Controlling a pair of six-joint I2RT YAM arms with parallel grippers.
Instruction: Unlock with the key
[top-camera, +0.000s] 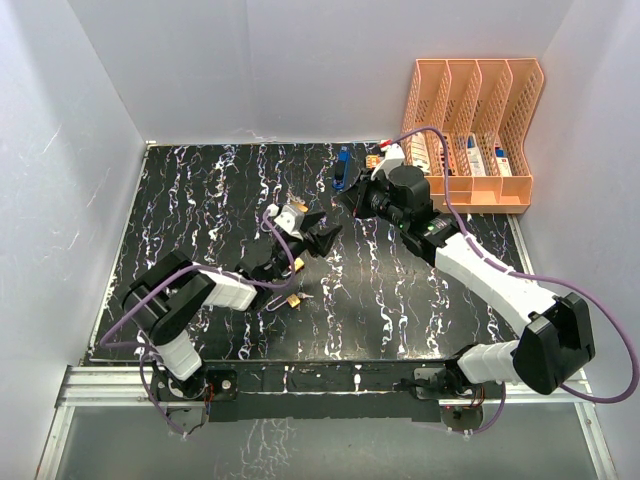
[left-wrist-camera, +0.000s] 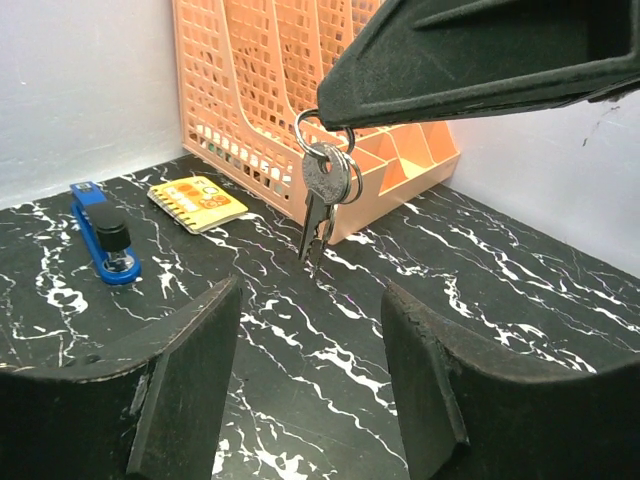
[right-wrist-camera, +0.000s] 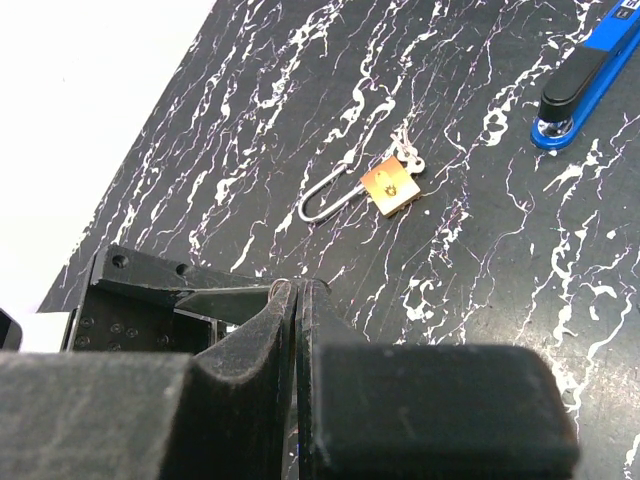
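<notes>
Right gripper (right-wrist-camera: 295, 292) pinching keys (left-wrist-camera: 322, 175); left gripper (left-wrist-camera: 312, 300) spread. Orange organizer (top-camera: 478, 90), 4 slots: small boxes, probably. Padlock (right-wrist-camera: 390, 187) on table (right-wrist-camera: 480, 300).

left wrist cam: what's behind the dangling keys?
The orange file rack stands behind the keys pinched by the right gripper. They hide a strip of its lattice wall.

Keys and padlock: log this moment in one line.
right end effector: shut on keys | left end effector: open, facing keys | padlock: lying on table, untouched | unlock: not done
</notes>
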